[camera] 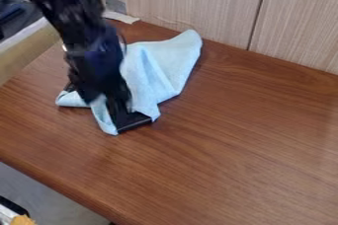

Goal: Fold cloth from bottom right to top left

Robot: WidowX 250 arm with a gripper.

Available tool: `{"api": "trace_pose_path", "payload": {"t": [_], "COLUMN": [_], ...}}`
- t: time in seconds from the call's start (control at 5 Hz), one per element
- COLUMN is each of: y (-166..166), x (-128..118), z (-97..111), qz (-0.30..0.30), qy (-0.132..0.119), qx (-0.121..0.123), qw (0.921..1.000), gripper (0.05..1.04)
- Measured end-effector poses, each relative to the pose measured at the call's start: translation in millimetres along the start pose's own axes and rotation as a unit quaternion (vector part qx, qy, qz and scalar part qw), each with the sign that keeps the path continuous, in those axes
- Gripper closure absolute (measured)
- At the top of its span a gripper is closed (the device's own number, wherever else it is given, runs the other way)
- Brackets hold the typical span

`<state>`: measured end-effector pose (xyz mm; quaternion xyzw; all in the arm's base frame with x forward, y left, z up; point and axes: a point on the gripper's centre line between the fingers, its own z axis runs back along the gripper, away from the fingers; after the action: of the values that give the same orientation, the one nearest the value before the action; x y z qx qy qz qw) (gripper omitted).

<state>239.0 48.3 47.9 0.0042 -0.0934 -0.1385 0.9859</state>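
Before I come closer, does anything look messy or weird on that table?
Yes, the light blue cloth looks odd: it's bunched up and wrinkled, not neatly folded, with the black gripper at its near edge. I see no spill on the brown wooden table.

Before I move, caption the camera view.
Black gripper at near edge of a rumpled blue cloth on a brown wooden table.

We see the arm [96,54] blurred and cut off at the upper left, hiding part of the cloth [158,63]. The bench [231,150] runs past our right and bottom edges; we can't identify the cropped lower-left items [21,220].
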Motion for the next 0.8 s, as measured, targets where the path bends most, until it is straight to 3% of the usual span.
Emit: {"api": "trace_pose_path", "payload": {"t": [0.2, 0.4, 0.8], "y": [-8, -8, -1], "x": [-4, -2, 3], "z": [-19, -30, -35], "qz": [-0.017, -0.029, -0.017], "qy": [0.017, 0.042, 0.052], "qx": [-0.004, 0.014, 0.033], "qw": [0.9997, 0.9986, 0.998], "gripper": [0.083, 0.132, 0.676]}}
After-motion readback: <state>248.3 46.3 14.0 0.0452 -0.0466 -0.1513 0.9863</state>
